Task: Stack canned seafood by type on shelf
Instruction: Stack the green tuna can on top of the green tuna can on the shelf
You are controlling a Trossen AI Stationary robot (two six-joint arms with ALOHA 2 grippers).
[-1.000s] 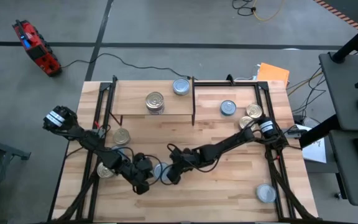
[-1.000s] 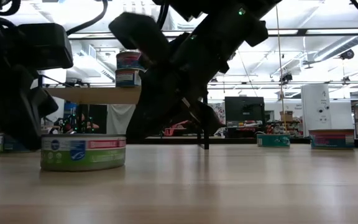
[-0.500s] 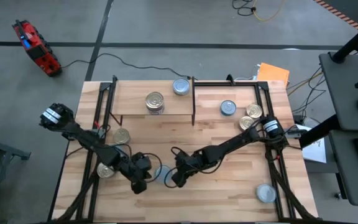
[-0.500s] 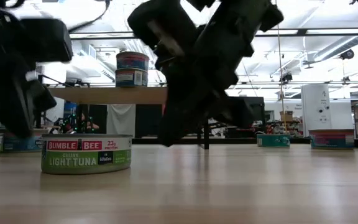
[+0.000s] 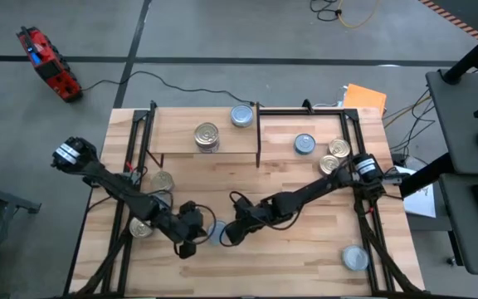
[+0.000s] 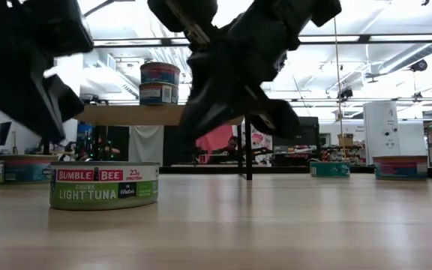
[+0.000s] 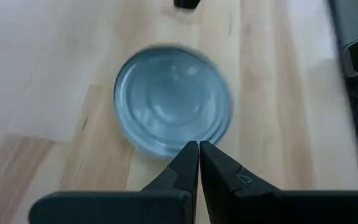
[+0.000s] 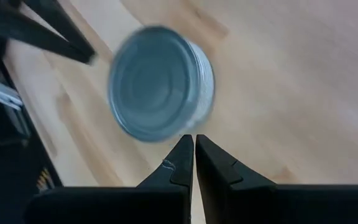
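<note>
A squat tin with a silver-blue lid (image 5: 214, 231) and a "Bumble Bee Light Tuna" label (image 6: 103, 184) stands on the tabletop between my grippers. My left gripper (image 5: 192, 241) is shut and hangs on the tin's left; its tips (image 7: 197, 146) show over the lid's edge (image 7: 173, 99). My right gripper (image 5: 227, 235) is shut on the tin's right, with its tips (image 8: 188, 140) at the lid's rim (image 8: 157, 81). In the low view both grippers hang above the tin's top. The shelf (image 5: 181, 133) holds a golden-lidded tin (image 5: 207, 135) and a silver one (image 5: 241, 115).
Two golden-lidded tins (image 5: 163, 181) (image 5: 142, 227) lie under the left arm. A silver tin (image 5: 304, 144) and two golden ones (image 5: 338, 149) (image 5: 330, 164) sit by the right arm's base. Another silver tin (image 5: 355, 258) is at the near right corner. The black frame post (image 5: 258, 137) ends the shelf.
The tuna tin has turned about where it stands, so its label now faces the low camera. My right gripper swung a little toward the near edge and then left toward the tin. Both grippers now stand higher above it.
</note>
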